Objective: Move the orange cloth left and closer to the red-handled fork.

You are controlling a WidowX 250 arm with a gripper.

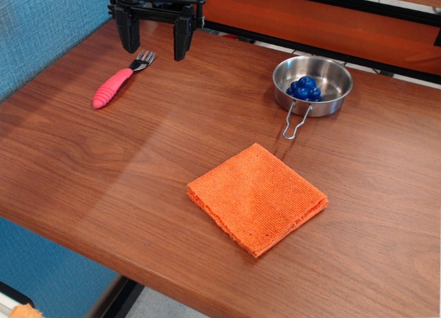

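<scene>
The orange cloth point(256, 197) lies folded flat on the wooden table point(103, 173), right of centre and near the front edge. The red-handled fork point(120, 81) lies at the far left, its dark tines pointing toward the back right. My gripper point(156, 44) hangs at the back left, just above and to the right of the fork's tines. Its two black fingers are spread apart and hold nothing. It is far from the cloth.
A steel pan point(329, 74) with a wire handle stands at the back right and holds a bunch of blue grapes point(304, 89). A blue wall runs along the left side. An orange and black rail runs along the back. The table's front edge runs diagonally at the lower left.
</scene>
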